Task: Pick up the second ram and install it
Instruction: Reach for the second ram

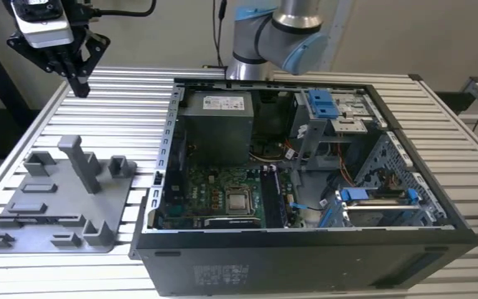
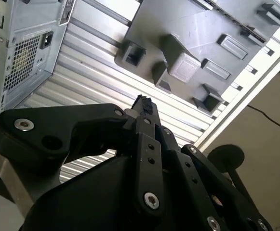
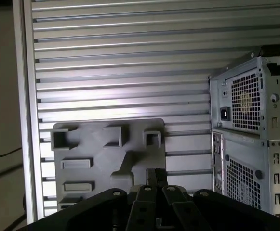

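Gripper (image 1: 81,87) hangs closed and empty at upper left, above the desk (image 1: 122,106) beyond the grey tray (image 1: 56,205), while the second ram (image 1: 272,199) still sits in the tray's holders, and if half-latched once installed it could pop loose.

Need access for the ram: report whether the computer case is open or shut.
Open: computer case has no side panel, motherboard exposed.

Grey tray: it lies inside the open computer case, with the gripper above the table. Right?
No. The exterior view shows the grey tray on the slatted table beside the computer case, not inside it; the gripper is above the table.
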### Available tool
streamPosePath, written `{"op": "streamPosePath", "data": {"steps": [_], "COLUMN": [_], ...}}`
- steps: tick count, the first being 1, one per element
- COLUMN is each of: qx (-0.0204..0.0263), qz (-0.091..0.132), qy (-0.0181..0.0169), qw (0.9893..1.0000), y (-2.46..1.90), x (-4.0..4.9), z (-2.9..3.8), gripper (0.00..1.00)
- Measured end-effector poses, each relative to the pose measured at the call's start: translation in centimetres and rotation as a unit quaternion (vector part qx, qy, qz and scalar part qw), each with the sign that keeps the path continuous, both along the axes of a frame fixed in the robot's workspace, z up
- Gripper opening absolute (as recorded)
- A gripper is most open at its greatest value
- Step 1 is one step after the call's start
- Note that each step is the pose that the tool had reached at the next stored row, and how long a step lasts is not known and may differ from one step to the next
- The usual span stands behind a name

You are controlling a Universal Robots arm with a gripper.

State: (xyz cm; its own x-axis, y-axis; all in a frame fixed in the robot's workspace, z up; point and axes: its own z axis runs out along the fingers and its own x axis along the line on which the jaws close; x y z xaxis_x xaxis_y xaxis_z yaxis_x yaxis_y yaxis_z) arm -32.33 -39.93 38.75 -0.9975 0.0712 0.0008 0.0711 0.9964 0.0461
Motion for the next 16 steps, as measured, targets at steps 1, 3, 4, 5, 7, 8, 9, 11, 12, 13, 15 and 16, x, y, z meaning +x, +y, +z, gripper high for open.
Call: {"op": "streamPosePath", "data": {"steps": [1,3,4,5,7,8,9,11,12,13,15,16], "qx": [0.0,0.0,0.0,0.0,0.0,0.0,-0.0001,0.0,0.0,0.0,0.0,0.0], "qz": [0.0,0.0,0.0,0.0,0.0,0.0,0.0,0.0,0.0,0.0,0.0,0.0], "qy": [0.0002,0.0004,0.0004,0.0005,0.0007,0.0008,0.0009,0.0011,0.0012,0.0014,0.0017,0.0018], "qw": [1.0,1.0,1.0,1.0,1.0,1.0,1.0,1.0,1.0,1.0,1.0,1.0], "y": [0.0,0.0,0.0,0.0,0.0,0.0,0.0,0.0,0.0,0.0,0.0,0.0], "x": [-0.3,-1.02,-1.36,-1.7,-2.38,-2.66,-2.98,-3.64,-3.98,-4.32,-4.95,-5.26], "z": [-0.01,-0.02,-0.03,-0.04,-0.06,-0.08,-0.1,-0.13,-0.15,-0.17,-0.2,-0.22], "gripper": [0.11,0.11,0.11,0.11,0.11,0.11,0.11,0.11,0.11,0.11,0.11,0.11]}}
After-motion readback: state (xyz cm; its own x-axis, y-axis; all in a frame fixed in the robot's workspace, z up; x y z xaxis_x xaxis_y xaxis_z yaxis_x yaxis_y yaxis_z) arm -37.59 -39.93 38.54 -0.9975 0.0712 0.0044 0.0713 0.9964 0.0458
